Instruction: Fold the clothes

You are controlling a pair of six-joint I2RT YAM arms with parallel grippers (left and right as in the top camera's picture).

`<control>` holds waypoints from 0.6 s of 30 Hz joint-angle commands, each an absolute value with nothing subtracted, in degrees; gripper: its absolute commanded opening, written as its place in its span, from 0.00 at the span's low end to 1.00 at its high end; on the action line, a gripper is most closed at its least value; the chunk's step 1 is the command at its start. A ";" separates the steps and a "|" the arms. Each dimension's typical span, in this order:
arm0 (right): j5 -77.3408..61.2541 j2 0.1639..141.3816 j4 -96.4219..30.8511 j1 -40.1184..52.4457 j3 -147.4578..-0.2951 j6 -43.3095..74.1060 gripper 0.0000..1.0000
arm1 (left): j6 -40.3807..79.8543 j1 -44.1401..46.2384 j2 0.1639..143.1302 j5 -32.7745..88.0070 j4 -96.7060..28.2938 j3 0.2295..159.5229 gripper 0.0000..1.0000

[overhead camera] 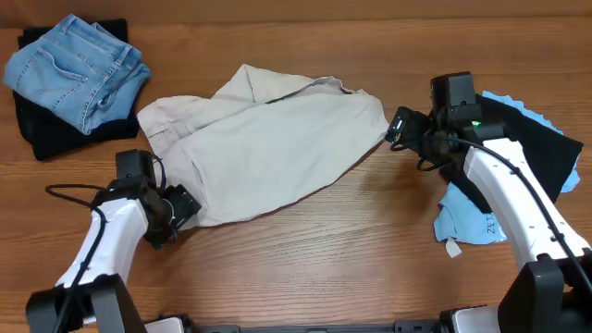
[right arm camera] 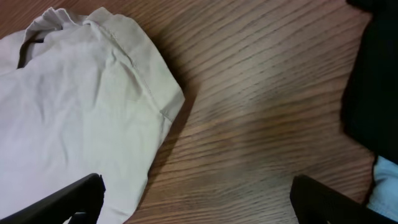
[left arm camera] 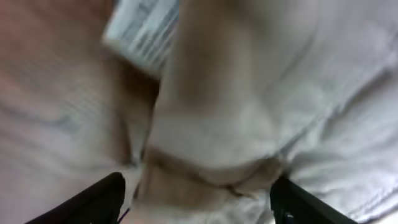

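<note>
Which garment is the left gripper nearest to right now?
The beige trousers, spread out in the middle; the left gripper sits at their near-left edge. The denim jeans lie folded far-left.

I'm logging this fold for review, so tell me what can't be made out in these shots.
Left wrist view: blurred throughout; the print on the white label is unreadable.
Overhead: the black garment is mostly hidden under the jeans.
Right wrist view: the dark cloth is cut off by the right edge.

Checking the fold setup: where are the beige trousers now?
In the overhead view the beige trousers lie mid-table, between the left pincer and the right pincer, right of the folded jeans.
</note>
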State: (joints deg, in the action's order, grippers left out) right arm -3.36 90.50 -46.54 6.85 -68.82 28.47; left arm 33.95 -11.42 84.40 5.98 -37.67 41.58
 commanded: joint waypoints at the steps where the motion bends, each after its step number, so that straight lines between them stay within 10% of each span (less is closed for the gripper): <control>1: -2.59 90.61 -46.83 7.01 -68.53 28.01 1.00 | 32.95 -11.75 86.74 7.53 -34.24 39.11 0.77; 6: -2.63 90.61 -48.47 7.01 -68.53 28.16 1.00 | 30.20 -11.62 87.72 8.03 -29.67 38.41 0.68; 12: -3.18 90.67 -47.37 7.01 -67.16 28.73 0.79 | 29.80 -11.62 87.72 10.44 -29.69 38.44 0.06; 18: -13.30 91.81 -33.15 7.01 -58.83 31.88 0.73 | 29.82 -11.66 87.61 15.18 -29.74 39.68 0.04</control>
State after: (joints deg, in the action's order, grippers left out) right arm -7.57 90.72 -36.84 6.85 -61.56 29.06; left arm 30.48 -11.77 86.50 11.09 -29.54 39.57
